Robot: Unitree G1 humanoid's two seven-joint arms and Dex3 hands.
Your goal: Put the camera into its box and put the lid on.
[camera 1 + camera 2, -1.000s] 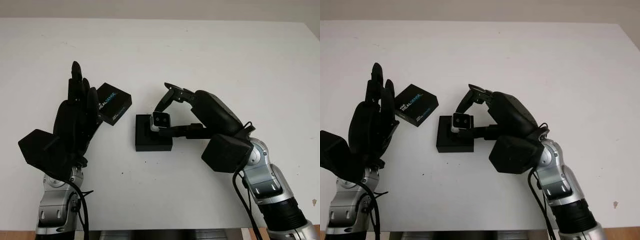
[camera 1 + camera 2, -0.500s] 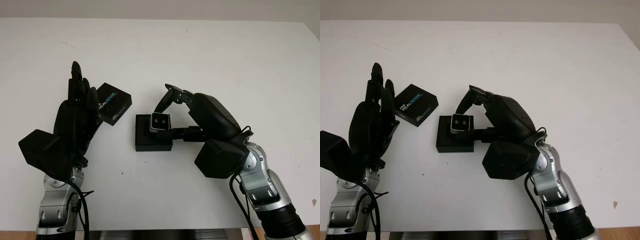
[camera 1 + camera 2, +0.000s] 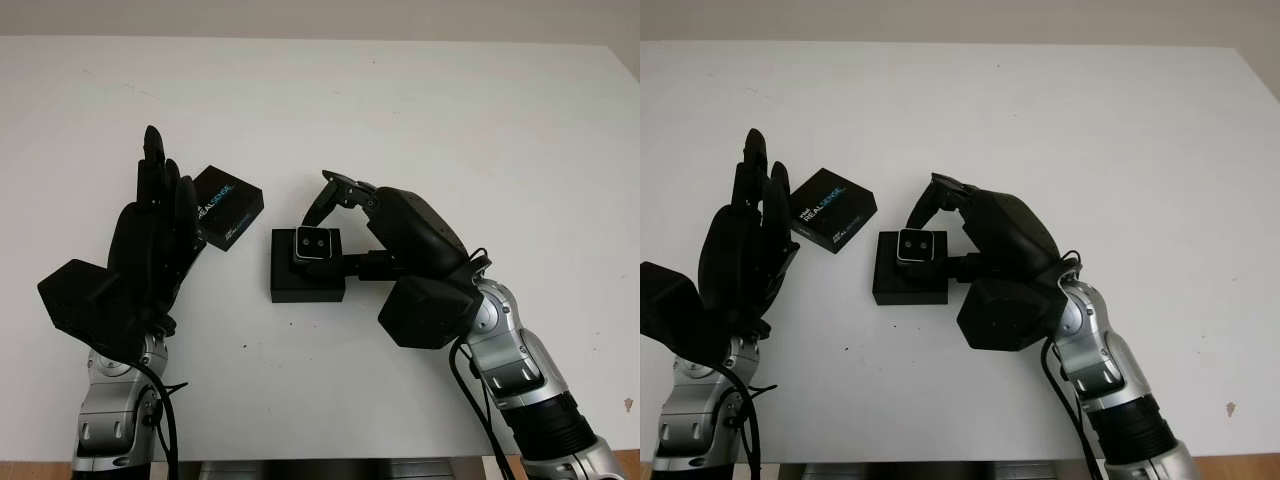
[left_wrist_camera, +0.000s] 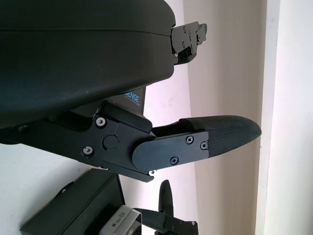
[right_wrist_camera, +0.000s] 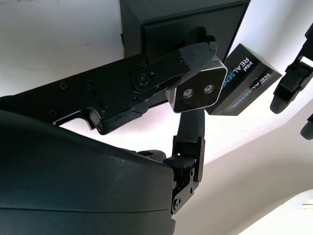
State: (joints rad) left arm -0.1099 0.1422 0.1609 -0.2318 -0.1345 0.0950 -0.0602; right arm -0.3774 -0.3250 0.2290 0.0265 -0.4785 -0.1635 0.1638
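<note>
Both eye views look steeply down from the head onto the white table (image 3: 450,120), sharing the open box (image 3: 305,275) at centre. Each wrist view sits close behind its own hand, facing that box.

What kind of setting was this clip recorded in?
Probably a lab test bench: a bare white table with just the task props, a small camera held by the right hand over its black box, and the lid beside the open left hand.
</note>
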